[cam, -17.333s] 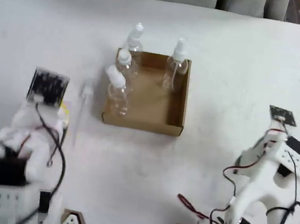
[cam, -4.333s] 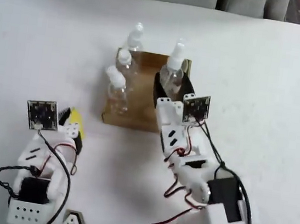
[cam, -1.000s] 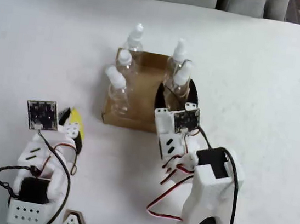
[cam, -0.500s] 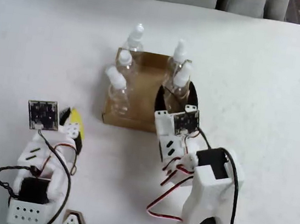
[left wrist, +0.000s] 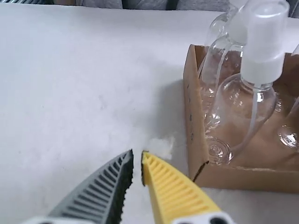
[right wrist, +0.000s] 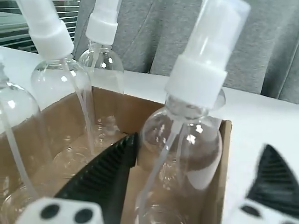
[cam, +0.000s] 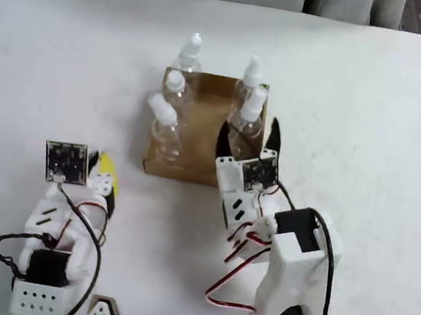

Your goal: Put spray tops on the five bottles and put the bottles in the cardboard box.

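Bottle of interest: a clear plastic spray bottle (cam: 247, 123) is seen standing in the cardboard box (cam: 193, 172), against its right wall and toward the near corner.
Spray top: a white spray top (cam: 256, 99) is already seated on the neck, and its dip tube can be seen through the wall in the right wrist view.
Right gripper: the right gripper (cam: 249, 128) is held with its jaws wide apart, one on each side of this bottle. One jaw is inside the box and the other outside the right wall. Contact with the bottle cannot be told.
Left gripper: the left gripper (left wrist: 137, 157) is kept low over the table (cam: 357, 107) at the near left of the box, its fingers together on nothing.
Handling: the bottle is judged empty, light and thin-walled, so it could be tipped easily and its smooth, rounded surface could slip under a loose pinch.
Hold: the widest part of the body is best taken. The top is judged a poorer place, since it could be pulled off.
Axis: the long axis is upright, with the base on the box floor and the top pointing up.
Other bottles: a far-right bottle (cam: 249, 81) and a left row of three bottles (cam: 174, 94) appear to stand upright in the box, all capped.
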Controlling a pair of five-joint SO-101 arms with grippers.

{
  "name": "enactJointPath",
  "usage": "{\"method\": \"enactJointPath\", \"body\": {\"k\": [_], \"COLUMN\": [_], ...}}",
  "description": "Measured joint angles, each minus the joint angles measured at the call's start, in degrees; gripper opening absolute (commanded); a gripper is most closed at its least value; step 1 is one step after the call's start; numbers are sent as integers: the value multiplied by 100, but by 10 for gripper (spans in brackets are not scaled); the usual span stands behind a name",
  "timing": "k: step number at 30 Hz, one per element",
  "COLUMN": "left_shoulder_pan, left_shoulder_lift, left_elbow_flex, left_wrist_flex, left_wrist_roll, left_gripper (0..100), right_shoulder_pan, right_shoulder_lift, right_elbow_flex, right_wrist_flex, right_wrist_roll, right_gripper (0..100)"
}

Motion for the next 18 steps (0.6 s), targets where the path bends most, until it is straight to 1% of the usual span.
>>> {"method": "enactJointPath", "body": {"k": [10,15,18], "left_shoulder_pan": [0,0,0], "left_shoulder_lift": [0,0,0], "left_elbow_flex": [0,0,0], "left_wrist_flex": [0,0,0], "left_wrist_roll": [0,0,0], "left_gripper": [50,50,50], "right_shoulder_pan": [-9,-9,-9], "right_shoulder_lift": [-123,-879,-1336], "right_elbow_flex": [105,501,782], "right_wrist_flex": [0,0,0], "right_wrist_roll": [9,9,-185], "right_gripper": [406,406,406]}}
